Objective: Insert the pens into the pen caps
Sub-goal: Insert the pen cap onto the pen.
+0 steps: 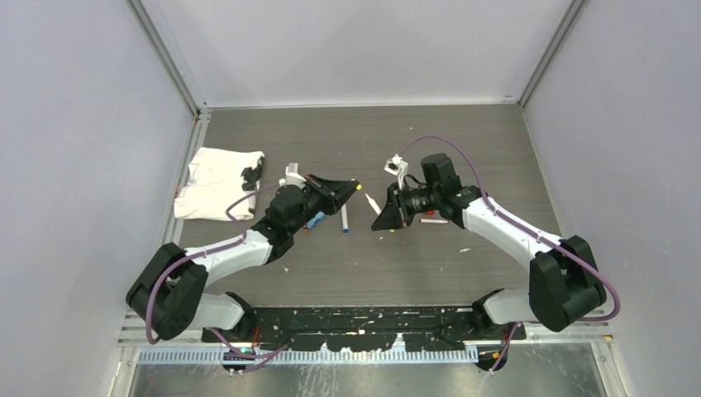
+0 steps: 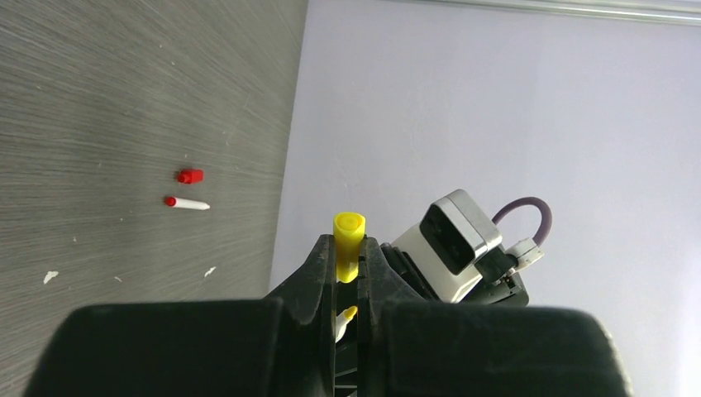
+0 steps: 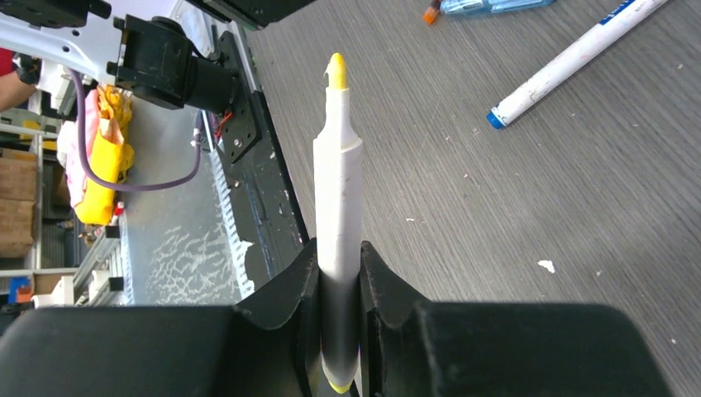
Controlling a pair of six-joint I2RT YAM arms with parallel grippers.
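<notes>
- left gripper (image 2: 348, 248) clamped on the yellow cap (image 2: 348, 242), cap pinched at the fingertips with its open mouth poking out past them
- right gripper (image 3: 339, 252) closed around the yellow pen (image 3: 339, 190), gripped low on the white barrel, yellow tip pointing away from the jaws
- both grippers are held above the middle of the tabletop (image 1: 496, 149), facing each other, left one (image 1: 347, 187) a bit nearer the far edge than the right one (image 1: 382, 217)
- yellow pen's tip is near the yellow cap but not in it (left wrist view shows the tip below the cap, a gap between them)
- blue pen (image 1: 345, 218) lies flat mid-tabletop, uncapped, between the two grippers and slightly toward the near edge
- light-blue piece (image 1: 315, 221) just left of the blue pen, by the left arm
- red pen (image 2: 187, 203) and red cap (image 2: 190, 175) lie flat just beside each other, apart, right of centre near the right arm
- white cloth (image 1: 216, 194) crumpled by the left edge, toward the far-left corner
</notes>
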